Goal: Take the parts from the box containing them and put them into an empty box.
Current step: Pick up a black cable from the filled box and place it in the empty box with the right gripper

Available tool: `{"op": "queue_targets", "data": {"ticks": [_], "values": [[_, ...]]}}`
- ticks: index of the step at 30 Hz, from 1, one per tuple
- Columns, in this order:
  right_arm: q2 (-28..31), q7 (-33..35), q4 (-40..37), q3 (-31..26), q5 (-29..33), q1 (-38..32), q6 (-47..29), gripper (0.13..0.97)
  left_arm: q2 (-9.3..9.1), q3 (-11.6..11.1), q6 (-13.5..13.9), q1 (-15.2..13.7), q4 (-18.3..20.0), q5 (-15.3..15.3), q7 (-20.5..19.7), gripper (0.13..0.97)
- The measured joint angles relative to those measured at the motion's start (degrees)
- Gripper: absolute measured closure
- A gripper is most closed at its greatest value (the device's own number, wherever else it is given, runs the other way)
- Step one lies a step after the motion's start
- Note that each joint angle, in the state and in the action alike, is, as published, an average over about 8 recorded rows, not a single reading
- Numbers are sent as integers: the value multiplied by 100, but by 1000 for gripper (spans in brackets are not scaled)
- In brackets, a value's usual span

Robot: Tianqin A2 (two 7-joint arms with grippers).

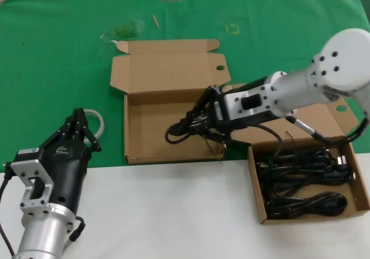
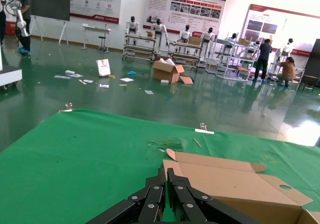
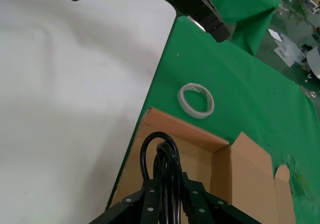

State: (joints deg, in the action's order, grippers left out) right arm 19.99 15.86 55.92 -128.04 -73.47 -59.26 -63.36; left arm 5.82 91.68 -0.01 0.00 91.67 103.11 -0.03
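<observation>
While over empty box [image 1: 144, 129] | right gripper [image 1: 203, 122] clamps cable [image 1: 185, 129]

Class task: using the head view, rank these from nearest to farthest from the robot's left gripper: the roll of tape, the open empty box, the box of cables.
Measured from the left gripper:
1. Roll of tape, right beside it.
2. Empty box, mid-table toward the robot's right.
3. Box of cables, far right.

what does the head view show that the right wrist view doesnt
Only the head view shows the full box of cables on the right and part of the right arm. Only the right wrist view shows the tape roll in full, ahead of the box. Both show the right gripper shut on a cable bundle over the empty box, and the left gripper.
</observation>
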Motion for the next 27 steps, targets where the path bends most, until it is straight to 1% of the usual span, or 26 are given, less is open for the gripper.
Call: {"op": "queue_targets", "data": {"ticks": [4, 9, 13, 17, 22, 25, 27], "values": [[-308, 202, -423, -46, 8, -102, 183, 896, 0, 0, 0, 0, 0, 0, 1, 941], [-660, 617, -971, -63, -43, -160, 430, 896, 0, 0, 0, 0, 0, 0, 1, 941], [-949, 1047, -1524, -45, -110, -213, 647, 896, 0, 0, 0, 0, 0, 1, 1, 941], [-1288, 1624, -2284, 30, -213, -359, 908, 896, 0, 0, 0, 0, 0, 1, 1, 941], [-1700, 2446, -3362, -31, -577, -670, 1354, 896, 0, 0, 0, 0, 0, 1, 1, 941], [-1859, 2798, -3837, -268, -921, -830, 1633, 896, 0, 0, 0, 0, 0, 1, 1, 941], [-1915, 2920, -4020, -462, -1130, -894, 1772, 896, 0, 0, 0, 0, 0, 1, 1, 941]]}}
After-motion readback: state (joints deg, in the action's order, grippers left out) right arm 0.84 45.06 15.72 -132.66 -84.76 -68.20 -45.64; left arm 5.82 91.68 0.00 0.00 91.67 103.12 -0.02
